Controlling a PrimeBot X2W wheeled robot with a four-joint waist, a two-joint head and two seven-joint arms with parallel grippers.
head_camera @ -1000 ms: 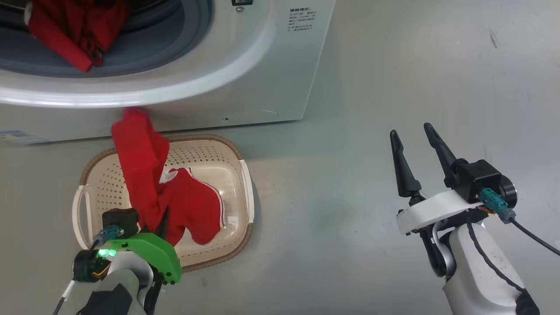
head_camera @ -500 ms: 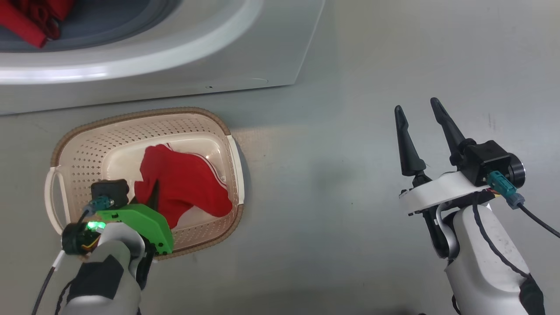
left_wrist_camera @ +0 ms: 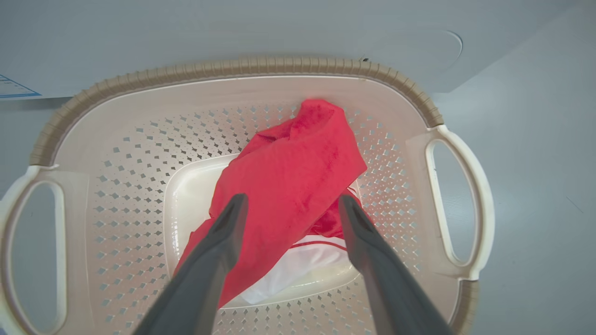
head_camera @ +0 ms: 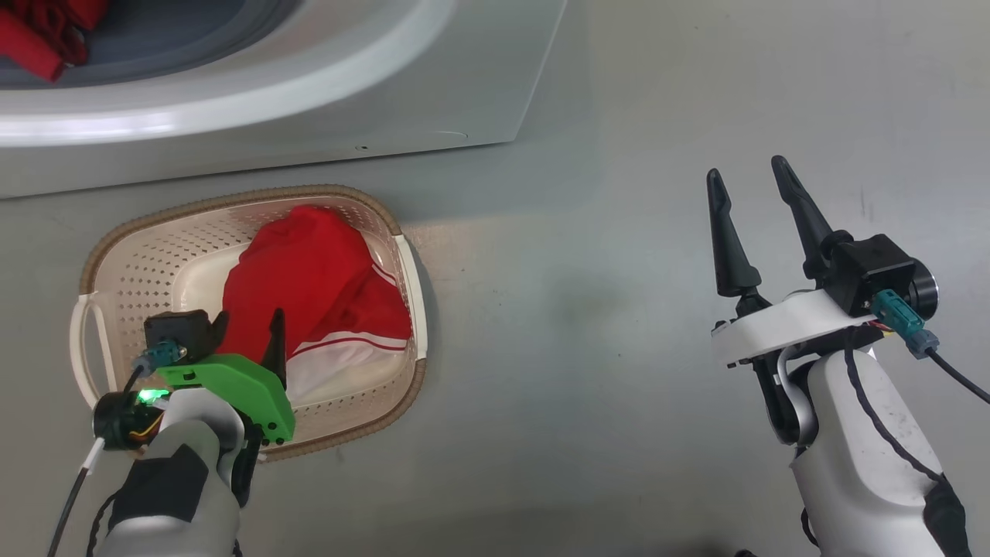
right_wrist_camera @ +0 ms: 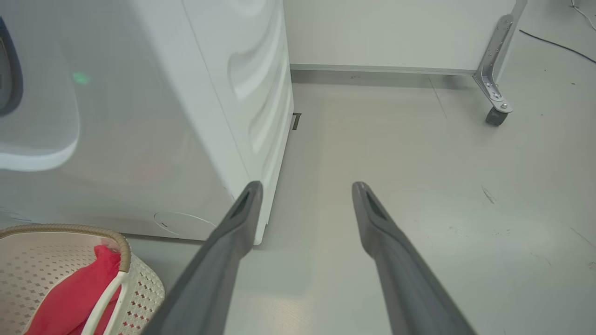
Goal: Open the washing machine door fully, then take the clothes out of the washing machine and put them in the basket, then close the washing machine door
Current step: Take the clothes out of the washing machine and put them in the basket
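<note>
On the grey floor (head_camera: pixel 619 325), just in front of the lower front panel of the washing machine (head_camera: pixel 464 85), stands the basket (head_camera: pixel 135 267), with its long side running along the machine's base. The clothes (head_camera: pixel 302 271) lie inside it. They form a red heap that rises against the basket's far wall and spreads over its bottom toward the right-hand handle. The white panel and thin stripes are turned up near the basket's near right corner.

The left gripper (left_wrist_camera: pixel 292 200) hangs over the near left part of the basket and points down into it. Its two fingers stand wide apart, and the red cloth lies loose between and below them, so nothing is pinched. I cannot tell whether either finger touches the fabric.

The right gripper (head_camera: pixel 744 167) is over bare floor, well to the right of the basket. Its fingers are spread wide and hold nothing, and they point toward the machine's right front corner.

At the top left of the head view, more red fabric (head_camera: pixel 35 39) lies in the machine's opening against the grey gasket (head_camera: pixel 155 46).
</note>
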